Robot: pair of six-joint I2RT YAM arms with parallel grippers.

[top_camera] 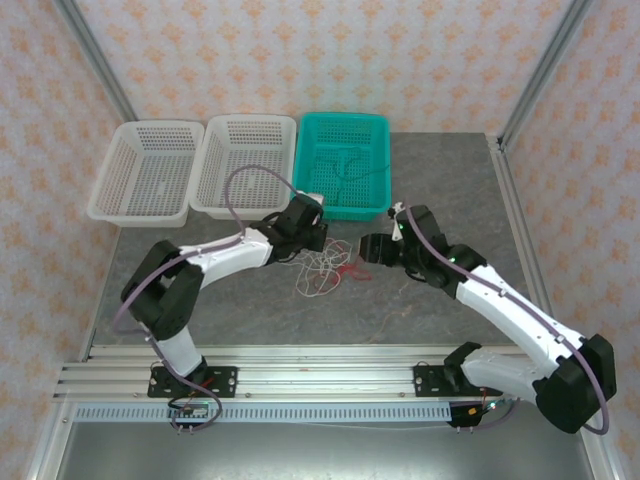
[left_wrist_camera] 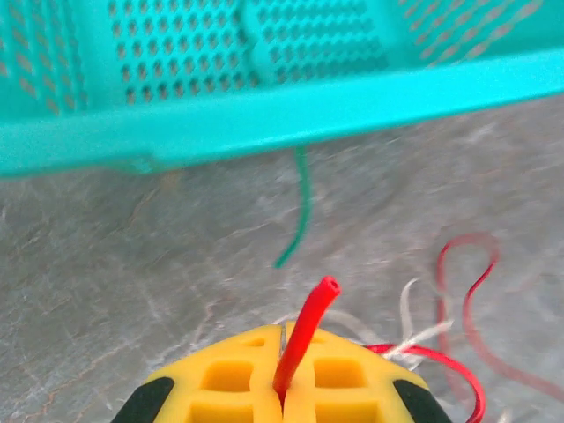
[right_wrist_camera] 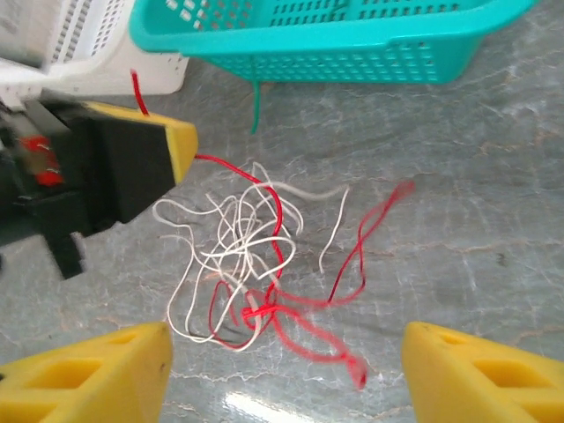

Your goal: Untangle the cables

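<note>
The cables (top_camera: 325, 268) lie in a loose tangle of red and white wires on the grey table between my two grippers. My left gripper (left_wrist_camera: 289, 342) is shut on the red cable (left_wrist_camera: 308, 319), whose end sticks up between the yellow fingers. From the right wrist view, that red cable (right_wrist_camera: 231, 167) runs from the left gripper's finger (right_wrist_camera: 181, 145) into the tangle (right_wrist_camera: 242, 256). My right gripper (right_wrist_camera: 286, 342) is open just short of the tangle, nothing between its fingers. A green cable (left_wrist_camera: 302, 211) hangs over the teal basket's front wall.
The teal basket (top_camera: 340, 212) stands just behind the tangle, with thin wire inside. Two white baskets (top_camera: 140, 213) (top_camera: 235, 208) sit side by side to its left. Metal frame posts rise at the table's back corners.
</note>
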